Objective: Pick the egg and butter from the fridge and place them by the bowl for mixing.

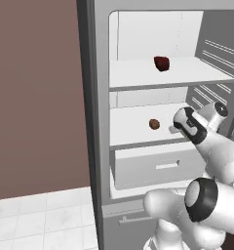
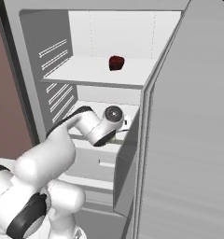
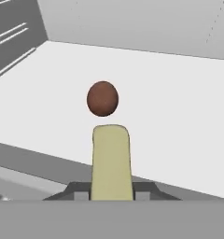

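One butter stick (image 3: pixel 111 161) pinched near its end between gripper (image 3: pixel 111 193) tips over middle fridge shelf (image 1: pixel 133 129) front edge, egg (image 3: pixel 102 98) just beyond; probably soft, slippery, best squeezed lightly across flat sides.

Butter (image 3: pixel 111 161) clamped between the end effector (image 3: pixel 111 192) fingertips, egg (image 3: pixel 102 98) just beyond on white fridge shelf (image 3: pixel 179 107).

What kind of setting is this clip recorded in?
Likely a rendered kitchen: an open fridge with white shelves, an egg on the middle shelf, and pale tiled floor beside a brown wall.
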Controlling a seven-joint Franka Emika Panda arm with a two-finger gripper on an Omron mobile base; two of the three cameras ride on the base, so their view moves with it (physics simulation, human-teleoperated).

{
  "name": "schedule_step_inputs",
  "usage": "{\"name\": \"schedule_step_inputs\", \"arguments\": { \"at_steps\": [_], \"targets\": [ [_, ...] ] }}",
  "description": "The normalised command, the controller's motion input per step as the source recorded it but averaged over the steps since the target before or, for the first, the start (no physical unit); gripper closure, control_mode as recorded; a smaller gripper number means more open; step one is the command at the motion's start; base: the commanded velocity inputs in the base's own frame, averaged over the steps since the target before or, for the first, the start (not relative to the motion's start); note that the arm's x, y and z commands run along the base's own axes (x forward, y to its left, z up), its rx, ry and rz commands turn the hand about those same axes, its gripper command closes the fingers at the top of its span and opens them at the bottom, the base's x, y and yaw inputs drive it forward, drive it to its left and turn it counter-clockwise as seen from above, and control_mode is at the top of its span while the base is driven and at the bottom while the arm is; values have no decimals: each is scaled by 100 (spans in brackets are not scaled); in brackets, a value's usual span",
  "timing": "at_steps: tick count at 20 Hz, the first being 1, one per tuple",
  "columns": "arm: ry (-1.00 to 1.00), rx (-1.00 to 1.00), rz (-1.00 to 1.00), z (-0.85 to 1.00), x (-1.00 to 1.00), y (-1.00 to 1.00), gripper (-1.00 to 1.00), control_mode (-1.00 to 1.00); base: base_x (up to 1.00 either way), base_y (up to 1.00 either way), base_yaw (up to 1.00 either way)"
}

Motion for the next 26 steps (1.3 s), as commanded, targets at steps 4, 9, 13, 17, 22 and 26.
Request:
{"name": "schedule_step_inputs", "arguments": {
  "at_steps": [4,9,13,17,22,26],
  "targets": [
    [13,1,8,100,-100,83,100,-100,0,0,0],
    [24,3,6,90,-100,80,100,-100,0,0,0],
    [25,3,7,70,-100,68,100,-100,0,0,0],
    [8,2,1,100,-100,51,100,-100,0,0,0],
    [-33,-7,0,97,-99,34,100,-100,0,0,0],
    [-44,-12,0,45,-52,17,100,-100,0,0,0]
  ]
}}
